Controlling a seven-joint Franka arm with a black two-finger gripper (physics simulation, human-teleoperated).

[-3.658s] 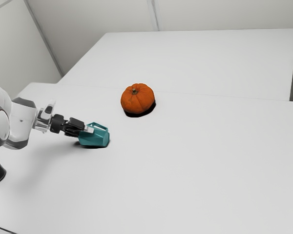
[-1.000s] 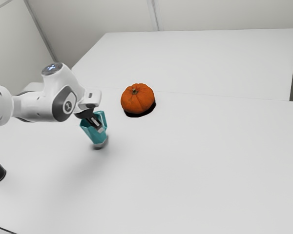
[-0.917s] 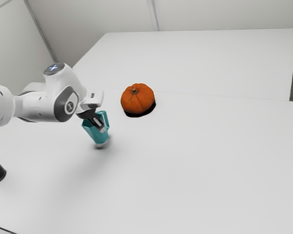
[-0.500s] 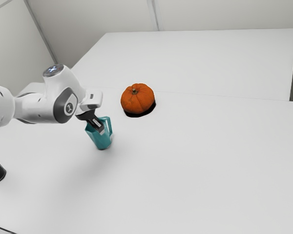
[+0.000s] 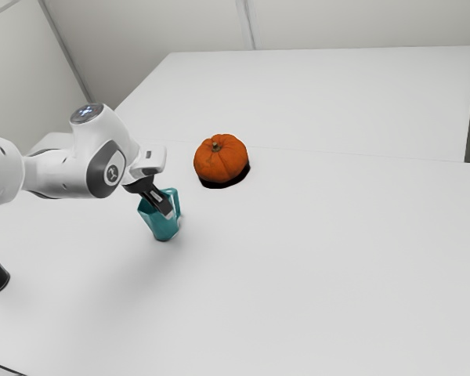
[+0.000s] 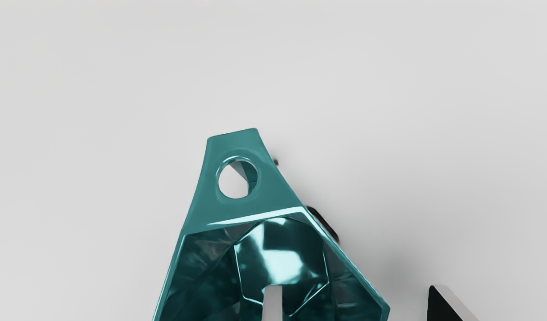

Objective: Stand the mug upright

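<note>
The teal mug stands mouth up on the table, the gripper at its rim. An orange pumpkin sits nearby

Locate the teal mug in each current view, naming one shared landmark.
Exterior view: the mug is toward the exterior view's left, nearer the camera than the pumpkin.
Wrist view: at the hand's fingertips, one over its opening, the other beyond its rim.
Shared landmark: its handle.

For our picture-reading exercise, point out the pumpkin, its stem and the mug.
Pumpkin [image 5: 221, 164]: exterior view, on its orange skin.
Stem [image 5: 216, 146]: exterior view, on its middle.
Mug [image 5: 164, 229]: exterior view, on its outer wall.
</note>
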